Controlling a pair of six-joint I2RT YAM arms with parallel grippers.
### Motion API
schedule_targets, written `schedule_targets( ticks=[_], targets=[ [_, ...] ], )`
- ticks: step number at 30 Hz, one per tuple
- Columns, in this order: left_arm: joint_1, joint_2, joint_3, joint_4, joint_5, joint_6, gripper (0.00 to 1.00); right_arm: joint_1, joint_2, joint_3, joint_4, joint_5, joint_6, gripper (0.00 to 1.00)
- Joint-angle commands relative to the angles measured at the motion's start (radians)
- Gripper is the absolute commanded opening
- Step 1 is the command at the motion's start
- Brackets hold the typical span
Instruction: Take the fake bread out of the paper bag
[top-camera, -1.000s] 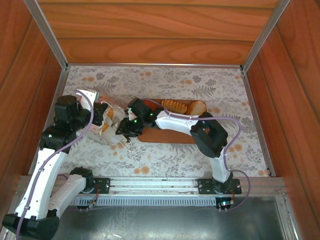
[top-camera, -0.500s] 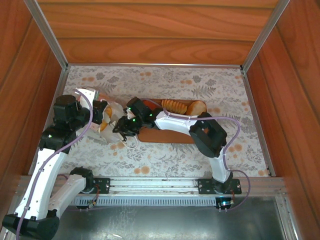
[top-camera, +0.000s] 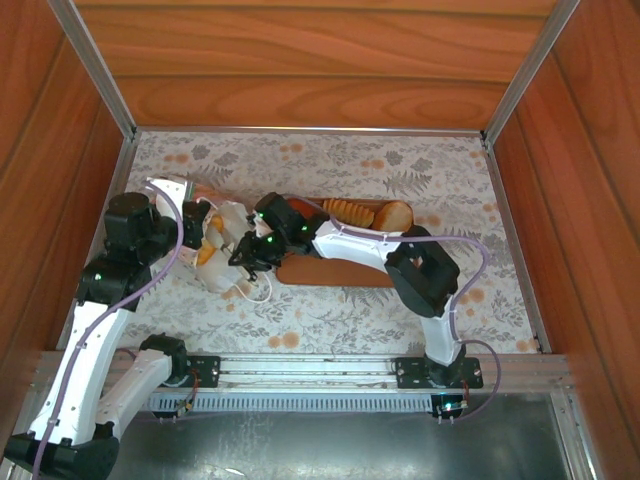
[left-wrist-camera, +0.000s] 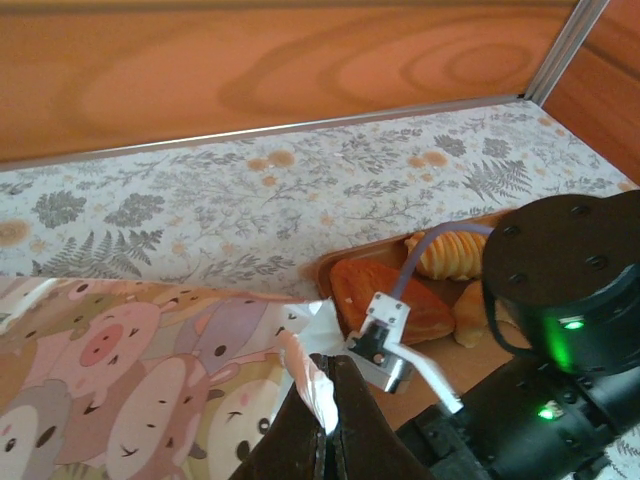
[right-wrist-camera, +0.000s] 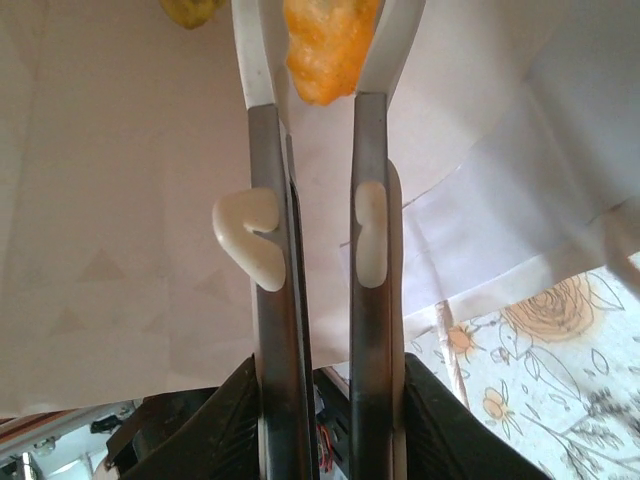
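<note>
The paper bag (top-camera: 222, 222) lies on its side left of the tray, and its pink cartoon-printed side (left-wrist-camera: 130, 370) faces the left wrist camera. My left gripper (left-wrist-camera: 328, 415) is shut on the bag's rim, holding the mouth up. My right gripper (top-camera: 243, 258) reaches into the mouth. Against the bag's white inside, a golden piece of fake bread (right-wrist-camera: 325, 45) shows between the two right fingertips (right-wrist-camera: 262, 60). Another piece (right-wrist-camera: 190, 8) lies deeper in. On the brown tray (top-camera: 335, 272) rest a croissant (top-camera: 349, 212), a roll (top-camera: 395, 215) and a reddish pastry (left-wrist-camera: 385, 295).
The table has a floral cloth (top-camera: 400, 170) and wooden walls on three sides. The right arm (top-camera: 420, 270) stretches across the tray. The bag's cord handle (top-camera: 262, 290) loops onto the cloth near the tray's left end.
The right jaws have narrowed inside the bag. The left gripper has lifted the bag's rim slightly toward the back.
</note>
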Motion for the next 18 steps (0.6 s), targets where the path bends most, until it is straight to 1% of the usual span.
schedule_targets(
  ticks=[1, 5, 9, 10, 18],
  targets=[
    [-0.009, 0.003, 0.001, 0.043, -0.011, -0.006, 0.00, -0.006, -0.079, 0.007, -0.078, 0.042, -0.075, 0.32],
    [-0.009, 0.010, 0.008, 0.044, -0.016, -0.023, 0.00, -0.007, -0.106, 0.004, -0.129, 0.069, -0.103, 0.32],
    [-0.010, 0.020, 0.014, 0.044, -0.028, -0.031, 0.00, -0.008, -0.103, 0.028, -0.248, 0.119, -0.129, 0.36],
    [-0.010, 0.022, 0.013, 0.044, -0.028, -0.033, 0.00, -0.011, -0.098, 0.029, -0.255, 0.120, -0.128, 0.37],
    [-0.010, 0.051, 0.019, 0.048, 0.019, -0.046, 0.00, -0.021, -0.023, 0.066, -0.196, 0.042, -0.087, 0.50]
  ],
)
